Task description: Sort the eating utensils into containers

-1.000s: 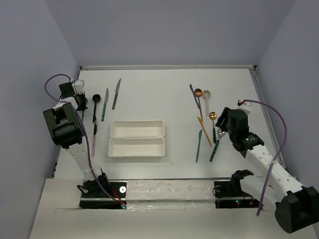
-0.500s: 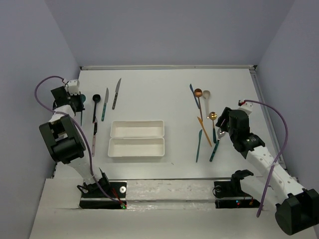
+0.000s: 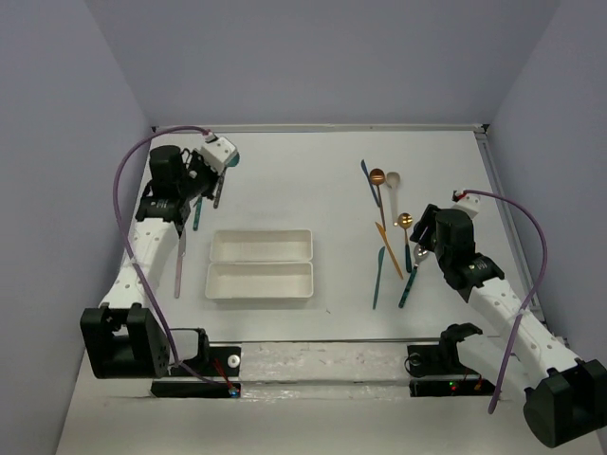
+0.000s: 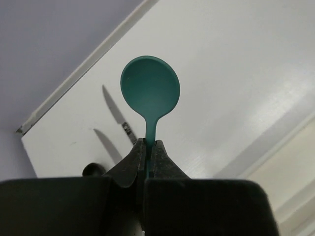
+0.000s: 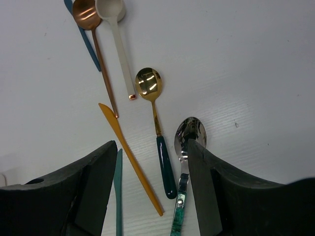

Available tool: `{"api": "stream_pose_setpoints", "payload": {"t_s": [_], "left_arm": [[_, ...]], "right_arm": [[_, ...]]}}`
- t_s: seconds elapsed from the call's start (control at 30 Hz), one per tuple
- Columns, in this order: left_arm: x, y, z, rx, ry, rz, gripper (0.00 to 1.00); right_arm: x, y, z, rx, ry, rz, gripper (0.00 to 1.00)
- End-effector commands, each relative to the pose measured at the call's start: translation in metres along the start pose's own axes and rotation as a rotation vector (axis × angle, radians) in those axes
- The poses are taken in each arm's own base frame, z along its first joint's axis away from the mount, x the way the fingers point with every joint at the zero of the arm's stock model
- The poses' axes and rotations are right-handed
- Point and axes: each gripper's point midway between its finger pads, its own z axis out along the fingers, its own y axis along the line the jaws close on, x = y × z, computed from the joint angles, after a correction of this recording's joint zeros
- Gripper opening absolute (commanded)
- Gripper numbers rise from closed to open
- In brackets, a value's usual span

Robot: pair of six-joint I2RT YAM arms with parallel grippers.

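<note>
Matte teal round-bowled spoon (image 4: 150,93), perhaps plastic

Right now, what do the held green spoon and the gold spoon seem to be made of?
Green spoon: probably plastic, matte, one even colour without reflections. Gold spoon: likely polished metal, since its bowl shows mirror-like highlights; the dark handle looks glossy, perhaps coated or plastic.
</note>
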Motion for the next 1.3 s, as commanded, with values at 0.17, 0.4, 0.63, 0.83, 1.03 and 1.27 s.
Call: {"api": "stream_pose_setpoints", "payload": {"t_s": [0.17, 0.4, 0.63, 0.83, 1.03, 1.27], "left_arm": [[0.032, -0.127, 0.013, 0.363, 0.073, 0.365, 0.0], [0.06, -0.187, 0.015, 0.538, 0.083, 0.508, 0.0], [0.068, -0.204, 0.025, 0.594, 0.086, 0.557, 0.0], [0.087, -0.212, 0.026, 0.621, 0.097, 0.599, 0.0], [0.095, -0.213, 0.021, 0.616, 0.092, 0.623, 0.14], [0.094, -0.21, 0.022, 0.584, 0.09, 0.62, 0.58]], "right_arm": [[-0.006, 0.003, 0.0, -0.014, -0.014, -0.007, 0.65], [-0.005, 0.003, 0.001, -0.009, -0.012, -0.007, 0.65], [-0.005, 0.002, 0.0, -0.007, -0.011, -0.008, 0.65], [-0.004, 0.002, 0.0, -0.007, -0.011, -0.008, 0.65], [-0.004, 0.003, 0.002, -0.007, -0.005, -0.013, 0.65], [-0.001, 0.008, 0.007, -0.02, 0.02, -0.033, 0.65]]}}
